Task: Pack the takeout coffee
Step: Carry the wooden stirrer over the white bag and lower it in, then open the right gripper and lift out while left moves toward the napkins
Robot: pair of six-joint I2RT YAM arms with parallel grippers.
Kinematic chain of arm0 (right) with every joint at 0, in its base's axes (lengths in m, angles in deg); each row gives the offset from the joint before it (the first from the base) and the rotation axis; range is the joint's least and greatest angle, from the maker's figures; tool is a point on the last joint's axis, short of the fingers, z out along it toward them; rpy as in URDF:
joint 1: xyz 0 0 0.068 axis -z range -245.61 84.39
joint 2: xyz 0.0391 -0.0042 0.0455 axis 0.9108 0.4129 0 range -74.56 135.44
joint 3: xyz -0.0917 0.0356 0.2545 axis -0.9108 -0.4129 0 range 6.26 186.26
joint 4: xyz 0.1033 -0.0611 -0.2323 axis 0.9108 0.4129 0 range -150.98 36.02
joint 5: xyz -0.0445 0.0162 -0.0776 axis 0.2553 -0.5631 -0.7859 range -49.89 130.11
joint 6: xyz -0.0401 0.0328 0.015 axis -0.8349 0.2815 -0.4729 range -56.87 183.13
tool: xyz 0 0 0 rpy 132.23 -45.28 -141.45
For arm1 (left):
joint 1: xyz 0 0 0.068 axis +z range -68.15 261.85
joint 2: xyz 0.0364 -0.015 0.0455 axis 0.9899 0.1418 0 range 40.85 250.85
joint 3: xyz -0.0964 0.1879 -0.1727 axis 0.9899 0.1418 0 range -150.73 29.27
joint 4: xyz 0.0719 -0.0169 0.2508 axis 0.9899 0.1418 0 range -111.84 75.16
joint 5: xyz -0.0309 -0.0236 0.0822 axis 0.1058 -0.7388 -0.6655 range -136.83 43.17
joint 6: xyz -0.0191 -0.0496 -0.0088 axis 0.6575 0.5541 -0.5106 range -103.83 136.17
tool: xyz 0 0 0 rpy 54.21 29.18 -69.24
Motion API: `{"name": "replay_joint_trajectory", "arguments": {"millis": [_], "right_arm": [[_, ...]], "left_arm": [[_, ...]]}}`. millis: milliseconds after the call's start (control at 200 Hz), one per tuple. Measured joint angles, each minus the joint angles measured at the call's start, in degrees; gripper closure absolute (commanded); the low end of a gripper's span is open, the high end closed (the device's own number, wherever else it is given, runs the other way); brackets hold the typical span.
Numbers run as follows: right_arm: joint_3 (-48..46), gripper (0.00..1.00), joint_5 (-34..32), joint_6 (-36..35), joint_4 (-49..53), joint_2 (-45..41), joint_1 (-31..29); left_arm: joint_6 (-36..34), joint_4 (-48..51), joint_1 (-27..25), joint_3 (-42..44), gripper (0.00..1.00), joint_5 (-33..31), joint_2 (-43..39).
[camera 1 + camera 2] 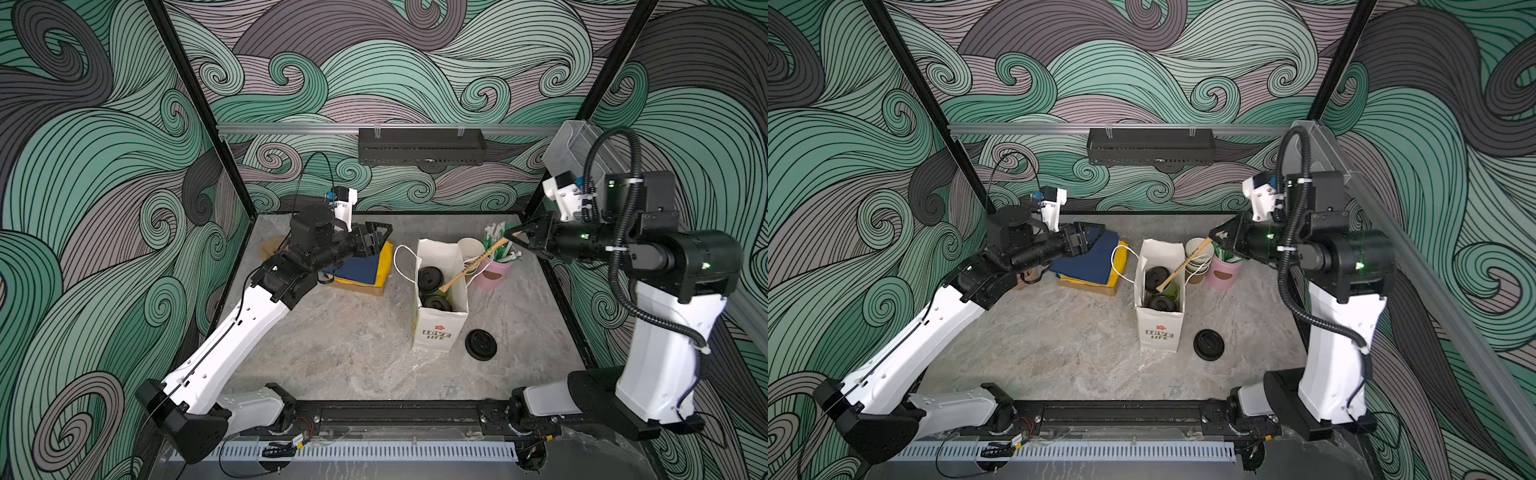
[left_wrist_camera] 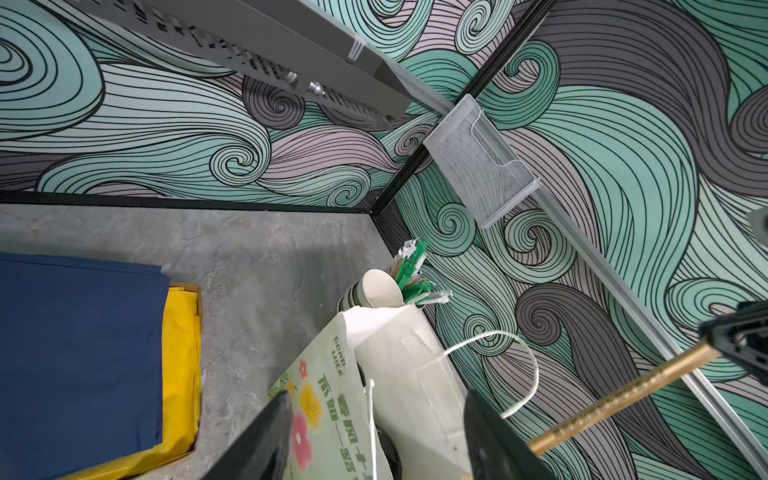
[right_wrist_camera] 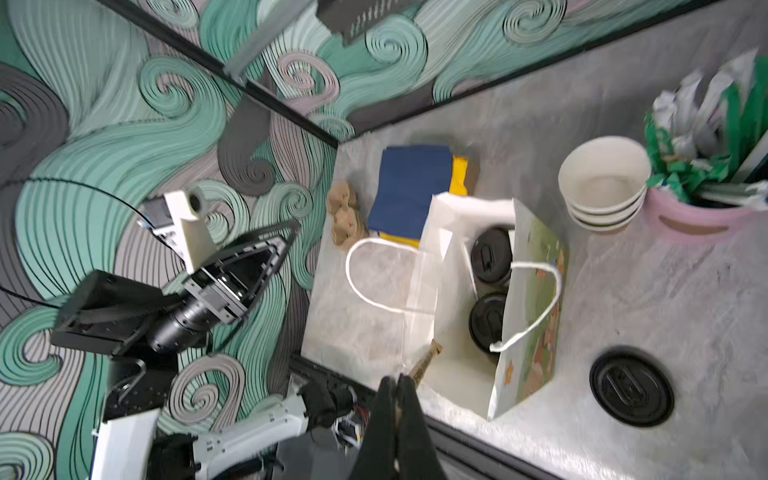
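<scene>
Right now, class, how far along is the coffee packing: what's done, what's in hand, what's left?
Done: the far cup and near cup, lidded, stand in the paper bag. In hand: the right gripper is shut on a brown stick angled toward the bag. Remaining: likely dropping it in; the left gripper is open, empty.

The sides of the takeout coffee cups (image 1: 429, 277) are largely hidden by the paper bag (image 1: 436, 332) walls. In the left wrist view the left end effector (image 2: 376, 397) is cut off by the edge
</scene>
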Motion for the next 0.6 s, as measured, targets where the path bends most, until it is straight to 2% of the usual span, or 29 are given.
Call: {"name": "replay_joint_trajectory", "arguments": {"millis": [290, 600], "right_arm": [[-3.58, 1.00, -7.93, -1.33, 0.04, 7.41, -11.67], [-10.64, 1.00, -8.94, -1.25, -2.60, 14.45, -17.53]], "left_arm": [[2.32, 1.05, 0.00, 2.64, 0.33, -2.49, -0.92], [6.60, 4.63, 0.00, 6.12, 0.34, -8.39, -4.87]]}}
